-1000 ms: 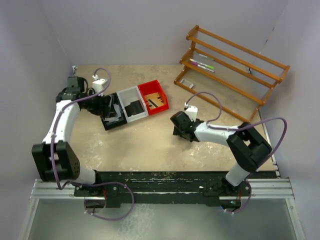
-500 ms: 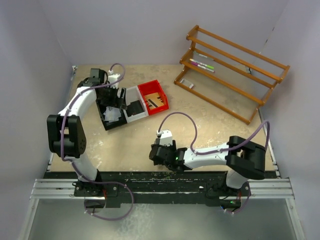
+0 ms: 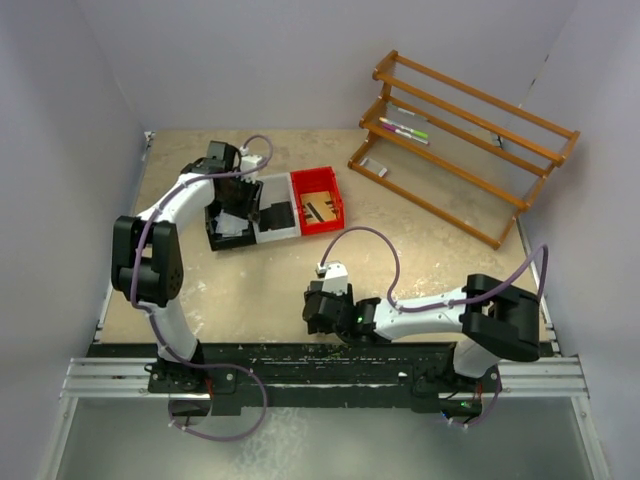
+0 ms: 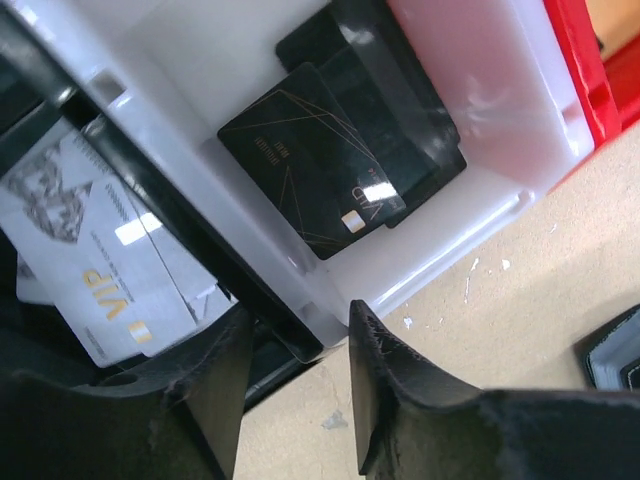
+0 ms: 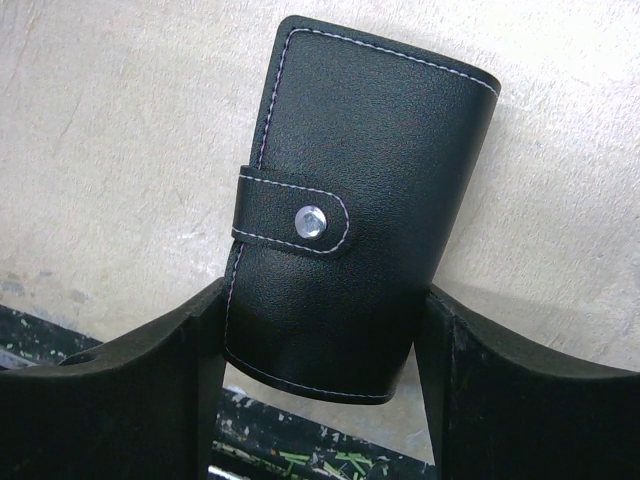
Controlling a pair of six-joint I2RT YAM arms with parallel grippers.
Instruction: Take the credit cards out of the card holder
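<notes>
The beige tabletop (image 3: 280,290) carries a row of joined black, white and red trays (image 3: 318,185); the wall where the black and white bins meet runs into the gap between the left fingers (image 4: 400,400). The black card holder (image 5: 350,220) sits between the right fingers (image 5: 520,400), touching both, though it may be lifted slightly off the surface. A wooden rack (image 3: 465,150) stands well apart from both pairs of fingers.

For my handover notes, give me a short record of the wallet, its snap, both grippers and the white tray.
card holder: black, between the right gripper's fingers
snap: fastened
right gripper: closed on card holder
left gripper: closing, at the trays' edge
white tray: black card inside
</notes>
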